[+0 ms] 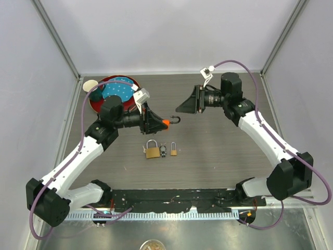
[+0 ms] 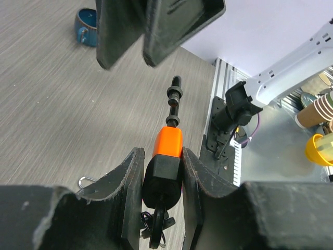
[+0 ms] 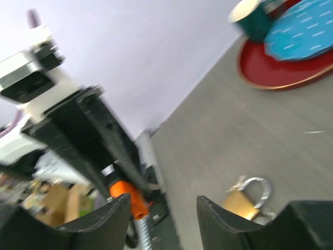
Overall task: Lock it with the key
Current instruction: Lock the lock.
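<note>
My left gripper (image 1: 157, 124) (image 2: 162, 156) is shut on an orange-and-black lock (image 1: 165, 123) (image 2: 167, 151), held above the table. The lock's black hooked shackle (image 1: 176, 120) (image 2: 174, 99) points at my right gripper (image 1: 178, 110) (image 3: 162, 208), which stands open just beyond the shackle tip and holds nothing. What looks like a dark key (image 2: 156, 226) on a wire ring sticks out of the lock's black end between my left fingers. The right wrist view is blurred and shows the orange lock (image 3: 126, 197) beside its left finger.
On the table below lie a brass padlock (image 1: 152, 151) (image 3: 244, 200), a small bunch of keys (image 1: 163, 151) and a smaller brass padlock (image 1: 173, 151). A red plate (image 1: 97, 105) (image 3: 260, 78) with a blue cloth (image 1: 117, 91) sits at the back left. A dark green cup (image 2: 86, 25) stands near it.
</note>
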Tool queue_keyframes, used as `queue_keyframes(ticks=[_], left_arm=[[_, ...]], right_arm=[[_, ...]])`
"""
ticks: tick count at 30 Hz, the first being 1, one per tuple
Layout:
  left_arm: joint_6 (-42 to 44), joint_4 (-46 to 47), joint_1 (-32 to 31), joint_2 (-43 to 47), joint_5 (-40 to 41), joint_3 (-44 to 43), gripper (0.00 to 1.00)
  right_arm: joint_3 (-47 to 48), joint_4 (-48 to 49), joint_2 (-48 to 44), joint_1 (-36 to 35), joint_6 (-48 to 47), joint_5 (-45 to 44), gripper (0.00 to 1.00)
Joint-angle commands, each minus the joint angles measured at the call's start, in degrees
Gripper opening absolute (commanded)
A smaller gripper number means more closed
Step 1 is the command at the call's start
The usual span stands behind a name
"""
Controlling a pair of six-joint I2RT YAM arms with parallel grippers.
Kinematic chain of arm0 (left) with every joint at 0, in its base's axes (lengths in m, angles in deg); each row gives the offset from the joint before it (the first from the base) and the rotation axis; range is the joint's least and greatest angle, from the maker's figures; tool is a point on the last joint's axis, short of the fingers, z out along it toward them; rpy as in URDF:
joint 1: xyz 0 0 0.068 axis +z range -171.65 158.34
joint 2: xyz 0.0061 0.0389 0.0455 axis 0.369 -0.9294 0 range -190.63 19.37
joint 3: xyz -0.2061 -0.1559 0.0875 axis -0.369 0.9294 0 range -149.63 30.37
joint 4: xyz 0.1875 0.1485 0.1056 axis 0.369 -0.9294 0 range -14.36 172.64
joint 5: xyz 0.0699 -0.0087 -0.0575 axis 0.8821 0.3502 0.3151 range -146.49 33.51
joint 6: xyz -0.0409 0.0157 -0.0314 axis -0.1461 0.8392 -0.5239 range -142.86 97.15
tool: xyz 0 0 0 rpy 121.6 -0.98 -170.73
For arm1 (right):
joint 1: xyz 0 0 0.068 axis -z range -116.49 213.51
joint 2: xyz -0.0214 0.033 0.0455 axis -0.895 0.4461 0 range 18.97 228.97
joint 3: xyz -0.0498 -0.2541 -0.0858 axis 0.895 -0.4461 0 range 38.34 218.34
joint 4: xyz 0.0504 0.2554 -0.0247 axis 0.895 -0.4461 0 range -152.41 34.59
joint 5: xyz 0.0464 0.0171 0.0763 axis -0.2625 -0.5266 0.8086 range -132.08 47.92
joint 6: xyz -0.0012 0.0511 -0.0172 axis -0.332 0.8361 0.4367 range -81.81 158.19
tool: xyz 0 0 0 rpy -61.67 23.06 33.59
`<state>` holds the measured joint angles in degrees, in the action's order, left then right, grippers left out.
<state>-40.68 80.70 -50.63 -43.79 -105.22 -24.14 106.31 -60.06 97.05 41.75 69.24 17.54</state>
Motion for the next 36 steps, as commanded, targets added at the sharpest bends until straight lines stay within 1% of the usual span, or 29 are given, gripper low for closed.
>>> queue_keyframes(ticks=[1, 3, 6, 9, 11, 14, 15, 17, 18, 22, 27, 29, 34, 36], left_arm=[[-2.74, 6.85, 0.06, 1.1, 2.85, 0.1, 0.0], [-3.62, 7.64, 0.06, 1.63, 3.9, 0.71, 0.0], [-4.06, 8.0, 0.06, 1.55, 5.49, 0.8, 0.0], [-5.55, 6.42, 0.14, 0.32, 8.2, -0.25, 0.0], [-6.61, 4.14, 0.14, -1.61, 7.34, -2.18, 0.0], [-8.98, 3.87, 0.14, -3.28, 5.93, -3.59, 0.0], [-9.68, 5.17, 0.14, -4.07, 4.8, -3.68, 0.0], [-11.61, 6.93, 0.14, -4.34, 3.74, -3.42, 0.0], [-12.23, 8.51, 0.14, -4.52, 3.03, -3.33, 0.0], [-13.29, 10.63, 0.14, -3.99, 1.45, -3.24, 0.0], [-15.31, 13.09, -0.03, -3.46, -1.45, -3.07, 0.0], [-15.14, 13.01, -0.21, -2.94, -2.95, -3.16, 0.0], [-12.32, 10.11, -0.21, -1.18, -2.51, -2.81, 0.0], [-11.54, 8.97, -0.21, -0.22, -1.28, -2.72, 0.0]], right_arm=[[5.16, -9.24, -4.95, 0.93, -10.04, -15.21, 0.62], [4.9, -8.72, -7.05, 0.93, -11.44, -17.07, 0.63], [3.32, -7.05, -9.95, 0.84, -13.29, -17.25, 0.64], [2.27, -6.17, -11.37, 0.84, -14.43, -15.33, 0.62], [1.39, -5.12, -12.08, 0.84, -14.61, -12.26, 0.59], [-0.37, -2.13, -13.13, 0.14, -13.82, -9.44, 0.52], [-0.29, -2.12, -12.78, -0.04, -13.91, -8.82, 0.45], [0.15, -3.0, -11.38, -0.91, -14.52, -8.03, 0.39], [0.5, -3.78, -10.94, -1.18, -14.7, -7.59, 0.35], [1.03, -5.11, -8.83, -3.9, -15.75, -8.98, 0.29], [0.94, -5.64, -5.58, -4.78, -16.02, -11.63, 0.27], [0.94, -6.08, -4.87, -5.05, -16.11, -15.04, 0.27], [2.08, -8.8, -3.91, -5.14, -17.24, -18.04, 0.28], [2.26, -9.24, -3.99, -5.05, -17.42, -18.74, 0.31]])
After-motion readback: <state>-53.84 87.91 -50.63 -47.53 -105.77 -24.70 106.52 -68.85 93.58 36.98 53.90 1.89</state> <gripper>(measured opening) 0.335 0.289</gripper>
